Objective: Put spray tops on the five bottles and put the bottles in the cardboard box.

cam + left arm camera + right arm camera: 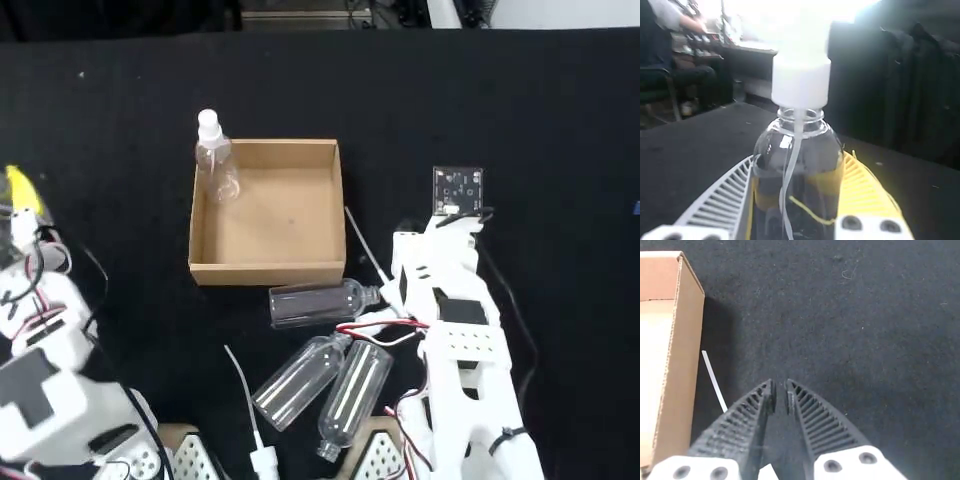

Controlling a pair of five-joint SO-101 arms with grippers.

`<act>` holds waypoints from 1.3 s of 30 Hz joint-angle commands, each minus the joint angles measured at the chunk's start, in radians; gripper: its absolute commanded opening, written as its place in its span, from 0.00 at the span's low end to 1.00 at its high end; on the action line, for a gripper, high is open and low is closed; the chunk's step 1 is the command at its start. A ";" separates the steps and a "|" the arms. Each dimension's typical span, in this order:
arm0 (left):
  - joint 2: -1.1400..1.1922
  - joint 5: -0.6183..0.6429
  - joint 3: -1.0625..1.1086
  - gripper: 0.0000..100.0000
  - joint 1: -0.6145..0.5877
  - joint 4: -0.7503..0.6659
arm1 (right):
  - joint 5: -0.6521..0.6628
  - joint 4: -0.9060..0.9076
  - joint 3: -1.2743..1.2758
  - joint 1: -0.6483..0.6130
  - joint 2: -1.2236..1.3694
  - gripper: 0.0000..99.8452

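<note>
Overhead view of a black table [500, 90] with an open cardboard box [266, 272] near the middle. One capped bottle [216, 172] stands upright in the box's far left corner, so one of the five looks finished. The left tool [800, 160], off at the left side of the table, is clamped around a second bottle [795, 145]. A white spray top [801, 82] sits over this bottle's neck with its tube hanging inside. The neck threads show below the cap, so it appears not fully seated. Three uncapped bottles lie on their sides in front of the box: one [318, 303] just beside the front wall and two [298, 380] [352, 395] touching each other nearer the arms. A loose spray top [264, 462] lies beside them. A thin white tube [366, 245] lies just right of the box, its head hidden. The right tool [780, 390] hovers over bare table near that tube, its jaws nearly together and holding nothing. Four bottles remain to be boxed and three to be capped.
</note>
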 commanded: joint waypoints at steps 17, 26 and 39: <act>0.523 -0.086 -0.133 0.03 -0.165 -0.416 | 0.003 -0.029 -0.005 0.003 -0.008 0.02; 0.605 -0.087 -0.133 0.03 -0.162 -0.451 | 0.003 -0.025 -0.005 0.003 -0.008 0.02; 0.601 -0.081 -0.133 0.27 -0.166 -0.451 | 0.003 -0.026 -0.005 0.003 -0.008 0.02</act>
